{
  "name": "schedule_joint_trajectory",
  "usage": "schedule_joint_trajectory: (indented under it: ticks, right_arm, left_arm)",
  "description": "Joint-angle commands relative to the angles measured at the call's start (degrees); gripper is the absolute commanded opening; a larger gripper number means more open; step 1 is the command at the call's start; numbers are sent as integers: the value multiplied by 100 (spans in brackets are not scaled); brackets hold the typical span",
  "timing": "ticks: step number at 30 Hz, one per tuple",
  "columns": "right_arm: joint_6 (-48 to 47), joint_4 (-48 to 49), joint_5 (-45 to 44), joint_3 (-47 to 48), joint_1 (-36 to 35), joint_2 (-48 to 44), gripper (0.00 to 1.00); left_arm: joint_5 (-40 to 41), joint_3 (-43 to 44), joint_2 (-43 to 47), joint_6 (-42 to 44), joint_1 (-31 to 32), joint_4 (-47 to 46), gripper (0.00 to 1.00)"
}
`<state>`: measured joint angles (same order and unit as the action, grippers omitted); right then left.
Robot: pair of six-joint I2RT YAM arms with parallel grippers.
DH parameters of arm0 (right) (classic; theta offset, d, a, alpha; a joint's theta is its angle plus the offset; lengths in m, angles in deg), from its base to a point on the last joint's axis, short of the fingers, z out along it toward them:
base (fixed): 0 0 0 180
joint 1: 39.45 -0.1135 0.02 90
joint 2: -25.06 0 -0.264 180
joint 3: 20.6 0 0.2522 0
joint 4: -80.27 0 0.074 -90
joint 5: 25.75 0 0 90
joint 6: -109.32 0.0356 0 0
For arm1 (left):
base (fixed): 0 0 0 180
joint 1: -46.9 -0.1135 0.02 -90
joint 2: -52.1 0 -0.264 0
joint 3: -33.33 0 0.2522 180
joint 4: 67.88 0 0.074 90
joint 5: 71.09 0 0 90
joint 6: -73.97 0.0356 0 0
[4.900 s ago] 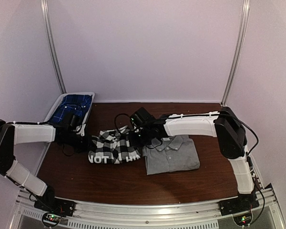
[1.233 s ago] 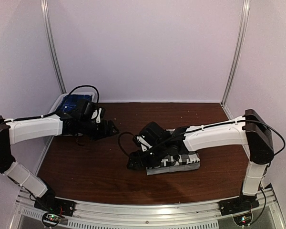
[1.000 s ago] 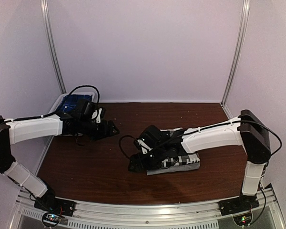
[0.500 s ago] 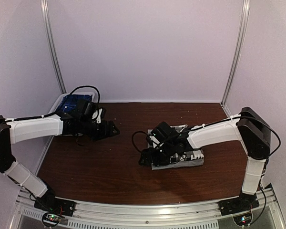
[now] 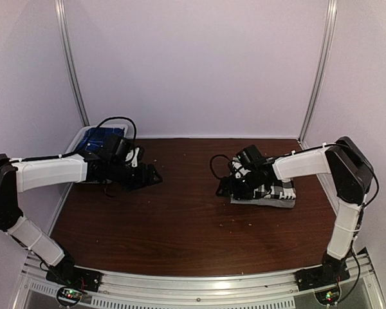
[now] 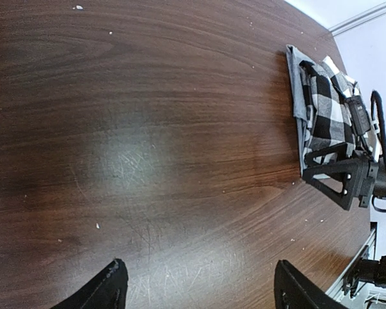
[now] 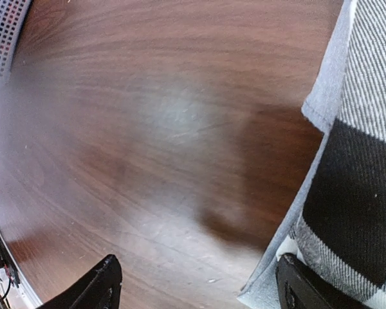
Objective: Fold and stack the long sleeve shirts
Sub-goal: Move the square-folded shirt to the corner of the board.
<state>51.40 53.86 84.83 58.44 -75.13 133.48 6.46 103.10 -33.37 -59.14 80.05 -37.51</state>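
The left hand [image 5: 153, 175], near a bin [image 5: 77, 137], is being held open. So is the right hand [image 5: 229, 188], beside the flannel shirt [image 6: 328, 112] atop the grey shirt [image 6: 294, 84].

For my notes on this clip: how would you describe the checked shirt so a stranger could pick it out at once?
On the dark wooden table, look to the right side, just beside the right gripper, where two folded shirts are stacked. The checked shirt is the top one: bold black-and-white squares, lying on a plain grey shirt whose edge shows beneath it.
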Motion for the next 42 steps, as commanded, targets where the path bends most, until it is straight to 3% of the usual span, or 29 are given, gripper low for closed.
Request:
schedule_joint_trajectory:
  ticks: [1,9,19,26,33,42]
  right_arm:
    - [-437,-665,-349,-261,498,60,84]
    - [-226,-887,-487,-280,339,-689,85]
    - [712,-715,-980,-1681,5,-2030,87]
    - [721,-630,-1448,-1825,446,-1892,83]
    - [483,-712,-1863,-1628,826,-1503,64]
    - [-90,-729,-2180,-1447,1637,-1150,63]
  left_arm:
    - [-53,208,-56,51,-45,-75,79]
    - [-99,261,-96,66,-45,-71,79]
    - [-225,262,-191,126,-45,-102,80]
    - [-330,310,-248,154,-45,-146,80]
    - [-289,171,-76,129,-52,-158,79]
    - [-274,25,21,111,-46,-178,80]
